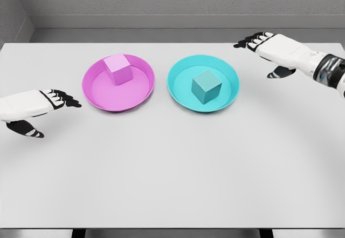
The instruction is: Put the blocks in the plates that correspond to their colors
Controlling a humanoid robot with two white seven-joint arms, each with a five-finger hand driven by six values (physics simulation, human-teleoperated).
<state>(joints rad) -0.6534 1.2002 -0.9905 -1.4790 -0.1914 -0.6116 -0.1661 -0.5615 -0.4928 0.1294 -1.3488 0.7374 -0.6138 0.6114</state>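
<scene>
Pink and teal were the only colours on the white table [172,178]. The pink plate [95,94] stood at the left of the middle, and the pink block [118,68] sat inside it, toward the far rim. The teal plate [229,87] stood just beside it at the right, the two rims near each other but not touching, and the teal block [206,86] rested about in its centre. Each block was already in the plate of its own colour, so I judged the sorting to be done.

The left hand [33,108] was low at the left edge, near the pink plate but apart from it. Its fingers were stretched out and relaxed, the thumb hanging below, and they held nothing. The right hand [272,48] was at the far right, beyond the teal plate. Its fingers were also extended and empty.

What could go wrong from here was small but real. The left fingertips pointed toward the pink plate, so a careless sweep to the right could push the rim and slide the plate into its neighbour. The pink block stood close to the far wall, and a knock could tip it over the rim. If the right hand dropped toward the near side, it could strike the teal plate.
</scene>
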